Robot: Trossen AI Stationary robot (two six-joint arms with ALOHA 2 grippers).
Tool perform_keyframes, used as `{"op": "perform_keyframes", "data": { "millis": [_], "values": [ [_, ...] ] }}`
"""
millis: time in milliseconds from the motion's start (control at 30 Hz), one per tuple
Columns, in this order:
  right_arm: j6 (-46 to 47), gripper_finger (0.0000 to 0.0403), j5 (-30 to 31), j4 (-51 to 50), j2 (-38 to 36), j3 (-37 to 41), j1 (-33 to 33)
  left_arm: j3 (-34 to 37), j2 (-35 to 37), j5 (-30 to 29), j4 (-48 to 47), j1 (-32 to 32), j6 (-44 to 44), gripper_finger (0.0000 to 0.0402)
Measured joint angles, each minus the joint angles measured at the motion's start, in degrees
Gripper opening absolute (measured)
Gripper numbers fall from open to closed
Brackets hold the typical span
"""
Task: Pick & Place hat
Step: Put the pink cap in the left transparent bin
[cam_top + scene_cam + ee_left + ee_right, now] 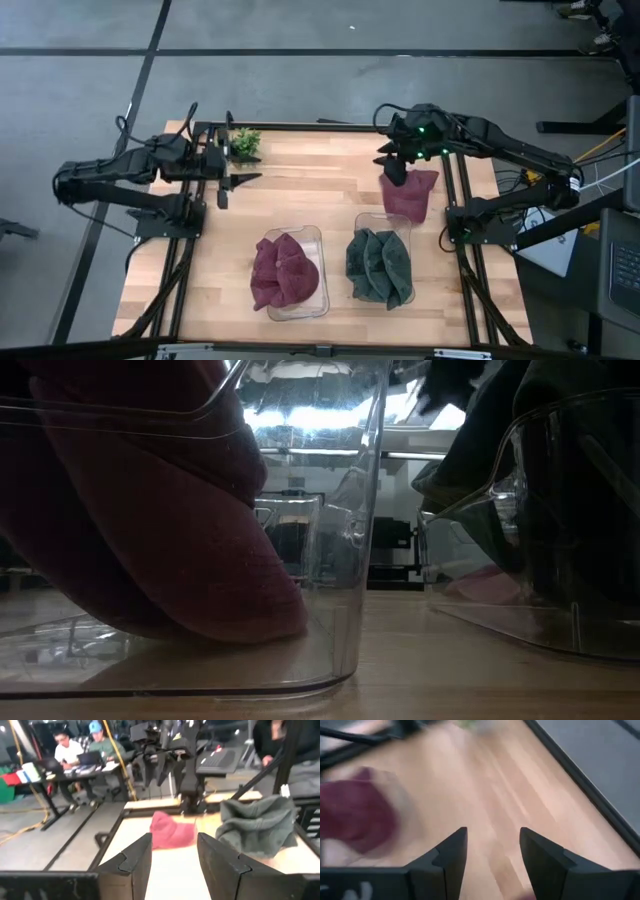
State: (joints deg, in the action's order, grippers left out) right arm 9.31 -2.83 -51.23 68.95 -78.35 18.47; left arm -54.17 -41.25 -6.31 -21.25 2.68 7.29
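Two matte black jointed arms [130, 180] carried thin black cables. The right arm [500, 145] showed small green lights near its wrist. Each gripper had blocky, angular black fingers [131, 862].

Even overhead light; ceiling lamps glare through the clear bin [365, 510], and the right wrist view is motion-blurred.

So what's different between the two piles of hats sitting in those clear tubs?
The hats in the left tub are maroon, while the hats in the right tub are dark green. The maroon pile fills its clear bin nearly side to side, and the green pile spills over the near rim of its own bin. Both piles are soft knit hats heaped loosely in matching clear bins, side by side on the wooden table.
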Motion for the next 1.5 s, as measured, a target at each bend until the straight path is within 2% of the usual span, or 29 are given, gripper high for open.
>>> {"op": "perform_keyframes", "data": {
  "millis": [200, 400, 600, 800, 933, 1067, 1233, 1500],
  "values": [
    [3.9, 0.0181, 7.6, -10.3, 0.4, 0.0, 3.8, 0.0, 1.1, 8.6, -4.8, 8.9, 1.4, 0.0152],
    [0.1, 0.0181, 7.3, -13.1, 0.4, 0.0, 6.4, 0.4, 0.7, 14.6, -5.6, 14.8, 1.2, 0.0152],
    [-7.0, 0.0181, 5.3, -13.7, 0.4, 0.0, 6.4, 3.3, 0.4, 14.9, -1.3, 18.1, -1.0, 0.0152],
    [-3.5, 0.0181, 17.6, -16.7, 2.0, 1.1, 7.2, 6.2, 0.1, 12.2, 6.0, 23.6, -3.9, 0.0152],
    [-2.5, 0.0181, 14.3, -16.2, 2.2, 7.2, 11.0, 7.5, -0.8, 10.5, 10.2, 28.0, -5.0, 0.0152],
    [-1.6, 0.0181, 12.4, -12.9, 2.2, 16.0, 14.9, 7.5, -3.2, 11.2, 11.6, 32.0, -5.1, 0.0152],
    [2.7, 0.0181, 10.4, -5.5, 2.2, 23.7, 19.2, 7.5, -6.3, 15.8, 14.5, 36.7, -5.2, 0.0152],
    [10.8, 0.0181, 5.7, -4.7, 2.2, 28.2, 25.9, 7.5, -9.5, 24.1, 17.1, 42.5, -5.2, 0.0152]
  ]
}}
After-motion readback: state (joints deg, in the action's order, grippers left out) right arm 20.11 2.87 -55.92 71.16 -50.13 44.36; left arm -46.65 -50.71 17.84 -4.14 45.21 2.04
